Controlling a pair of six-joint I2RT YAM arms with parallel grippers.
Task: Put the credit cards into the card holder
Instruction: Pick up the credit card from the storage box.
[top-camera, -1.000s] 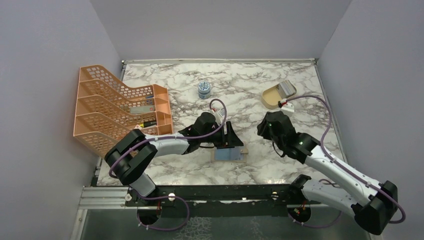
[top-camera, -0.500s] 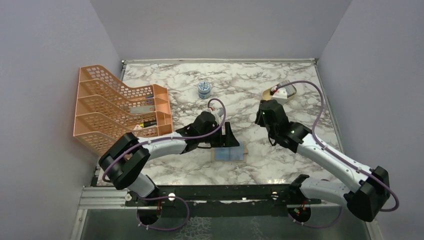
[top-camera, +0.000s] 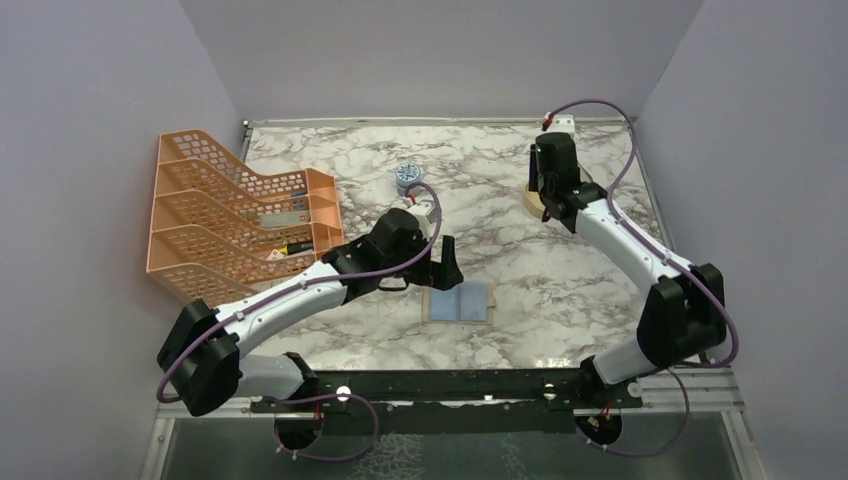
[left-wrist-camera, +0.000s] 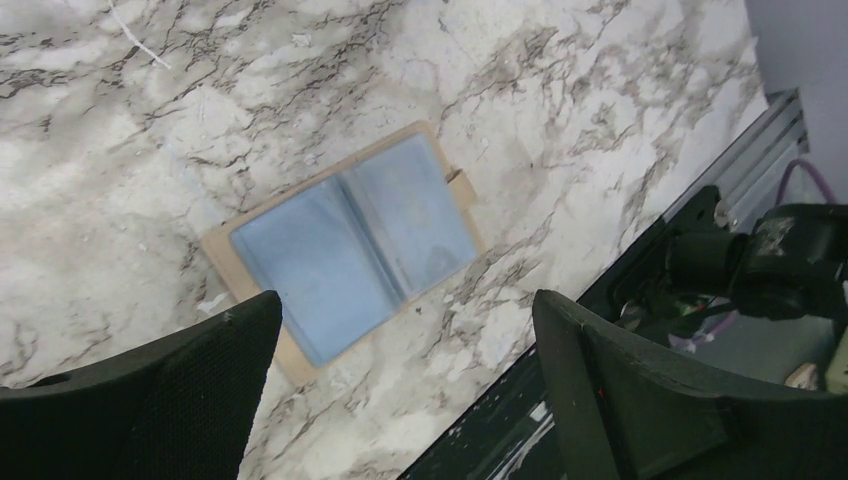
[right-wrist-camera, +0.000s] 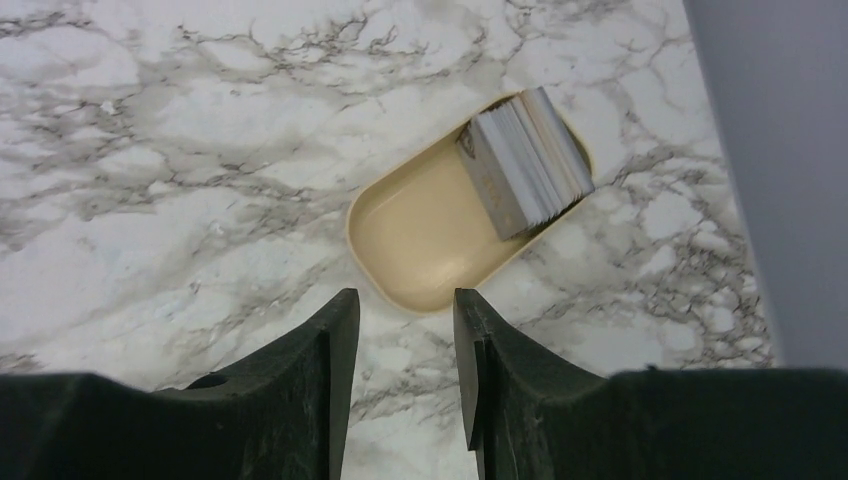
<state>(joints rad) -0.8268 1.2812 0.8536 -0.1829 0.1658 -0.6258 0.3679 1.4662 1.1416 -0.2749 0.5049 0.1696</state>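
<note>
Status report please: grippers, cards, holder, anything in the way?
Left gripper open, empty, above holder, which lies open. Right gripper open, empty, over dish. Cards stacked in dish. Nothing blocking them.

Your counter (left-wrist-camera: 560, 90) has a smooth, marble-patterned face with a soft sheen. The card holder (left-wrist-camera: 350, 245) shows a matt tan, leather-like edge around pale blue pockets that look like slick, slightly cloudy plastic. The dish (right-wrist-camera: 420, 240) is smooth, matt beige plastic, and the credit cards (right-wrist-camera: 525, 160) stacked in it gleam silvery. The left gripper (left-wrist-camera: 405, 320) has matt black fingers (left-wrist-camera: 150, 400), one finely grained.
</note>
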